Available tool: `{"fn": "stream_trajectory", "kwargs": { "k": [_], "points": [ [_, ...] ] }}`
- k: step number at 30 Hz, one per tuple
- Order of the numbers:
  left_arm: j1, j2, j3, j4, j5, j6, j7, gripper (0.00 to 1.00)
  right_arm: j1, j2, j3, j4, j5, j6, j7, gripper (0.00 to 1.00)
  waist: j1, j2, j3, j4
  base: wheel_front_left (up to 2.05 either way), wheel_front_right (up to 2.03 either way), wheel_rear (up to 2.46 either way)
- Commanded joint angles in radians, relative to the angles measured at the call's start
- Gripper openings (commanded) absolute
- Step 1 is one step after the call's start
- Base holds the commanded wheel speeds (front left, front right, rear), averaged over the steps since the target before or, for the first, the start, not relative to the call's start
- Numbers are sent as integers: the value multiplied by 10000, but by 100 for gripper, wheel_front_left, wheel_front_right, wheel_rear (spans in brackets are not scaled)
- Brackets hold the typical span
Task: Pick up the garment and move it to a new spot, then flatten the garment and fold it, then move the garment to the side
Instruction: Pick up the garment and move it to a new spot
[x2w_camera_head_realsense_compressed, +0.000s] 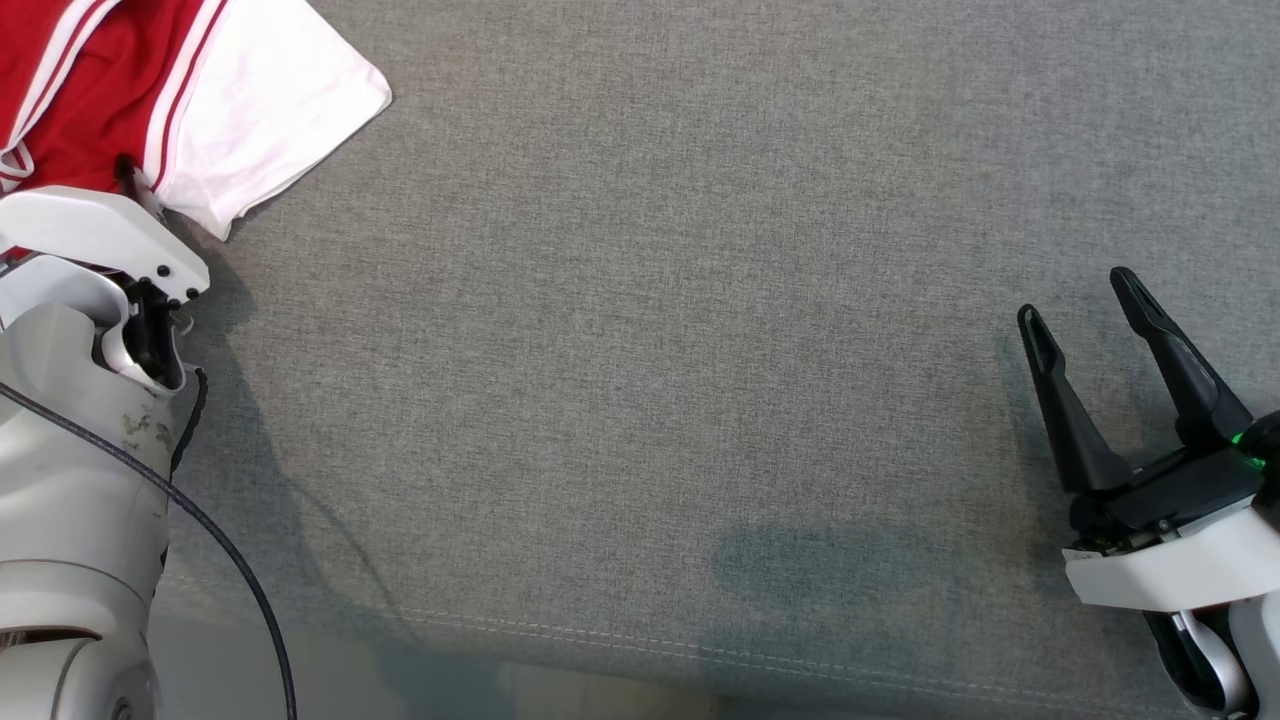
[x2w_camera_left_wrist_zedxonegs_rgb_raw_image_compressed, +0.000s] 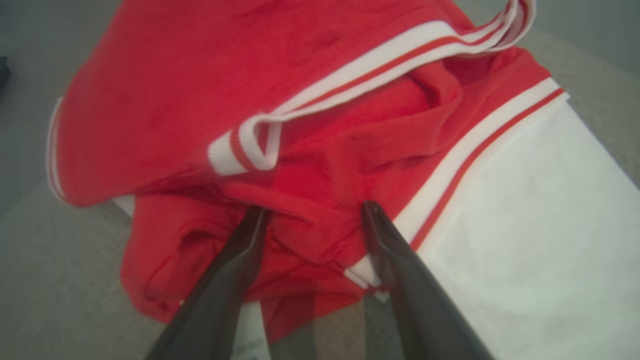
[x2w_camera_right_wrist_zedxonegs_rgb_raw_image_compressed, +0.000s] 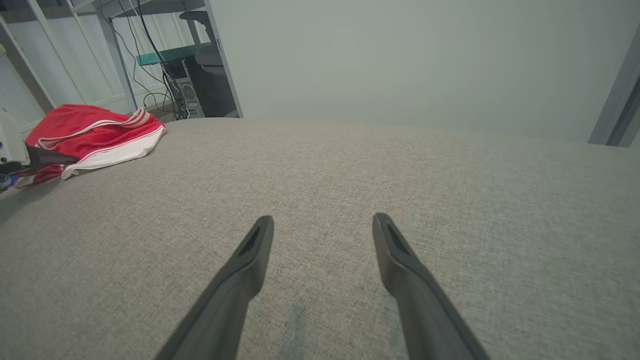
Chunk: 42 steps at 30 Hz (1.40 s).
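Observation:
The garment (x2w_camera_head_realsense_compressed: 210, 100) is red with white stripes and a white panel, bunched at the far left corner of the grey surface. In the left wrist view my left gripper (x2w_camera_left_wrist_zedxonegs_rgb_raw_image_compressed: 315, 210) is open, and its two dark fingertips press into a red fold of the garment (x2w_camera_left_wrist_zedxonegs_rgb_raw_image_compressed: 320, 150) that bulges between them. My left arm's white wrist (x2w_camera_head_realsense_compressed: 100, 240) covers the garment's near edge in the head view. My right gripper (x2w_camera_head_realsense_compressed: 1080, 300) stands open at the lower right, far from the garment. In its own view, the right gripper (x2w_camera_right_wrist_zedxonegs_rgb_raw_image_compressed: 324, 220) has only bare fabric between its fingers, and the garment (x2w_camera_right_wrist_zedxonegs_rgb_raw_image_compressed: 100, 132) lies far to the left.
The grey upholstered surface (x2w_camera_head_realsense_compressed: 650, 350) has a stitched seam (x2w_camera_head_realsense_compressed: 700, 650) along its front edge. A black cable (x2w_camera_head_realsense_compressed: 230, 560) runs along my left arm. Beyond the far edge, a metal shelf frame with cables and equipment (x2w_camera_right_wrist_zedxonegs_rgb_raw_image_compressed: 175, 75) stands by a pale wall.

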Motion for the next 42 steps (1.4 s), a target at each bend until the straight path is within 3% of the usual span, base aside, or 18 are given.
{"fn": "stream_trajectory", "kwargs": {
  "k": [1,12,21,26,35,42],
  "points": [
    [110,583,91,-95,34,13,-86,0,59,-141,203,-270,112,12,-116,100,0,0,-2,-33,0,0,0],
    [398,803,0,-742,201,-263,-1412,0,-1,86,278,-131,213,12,-116,100,0,0,-231,-68,0,0,0],
    [2068,851,866,-5349,1546,144,-1446,0,-34,564,299,54,240,12,-116,100,0,0,-980,-78,0,0,0],
    [2736,712,1147,-7101,2379,160,-1447,0,22,923,313,155,282,12,-116,100,0,0,-1455,-244,0,0,0],
    [3204,620,990,-9093,3294,-121,-1448,0,316,1588,238,319,349,12,-116,100,0,0,-2383,-813,0,0,0],
    [3487,361,518,-9802,3536,-394,-1448,0,522,2001,101,394,362,12,-116,100,0,0,-2931,-1368,0,0,0]
  ]
}}
